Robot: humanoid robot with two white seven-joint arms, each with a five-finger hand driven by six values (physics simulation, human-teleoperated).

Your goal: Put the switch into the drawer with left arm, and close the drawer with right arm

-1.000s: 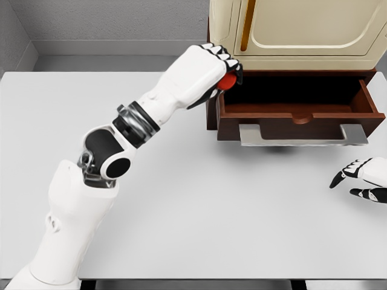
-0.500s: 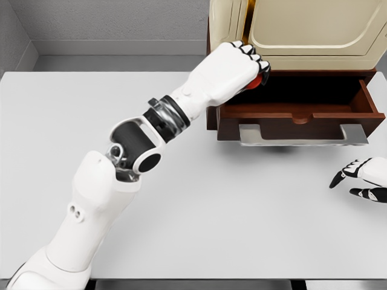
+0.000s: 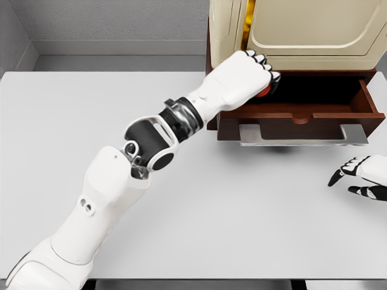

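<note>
My left hand [image 3: 257, 75] is curled shut on a red switch [image 3: 263, 92], of which only a small red patch shows under the fingers. The hand hovers over the left part of the open dark-brown drawer [image 3: 299, 112], just inside its front wall. The drawer has a grey metal handle [image 3: 302, 134] on its front. My right hand [image 3: 361, 176] rests on the table at the right edge, fingers spread, holding nothing, below and right of the drawer.
The drawer belongs to a cream cabinet [image 3: 302, 30] with a brass-coloured strip, standing at the back of the white table [image 3: 230, 211]. A grey wall runs behind the table.
My left arm has reached further right, carrying the switch from the drawer's left outer edge to above its inside. The right hand has hardly moved.
</note>
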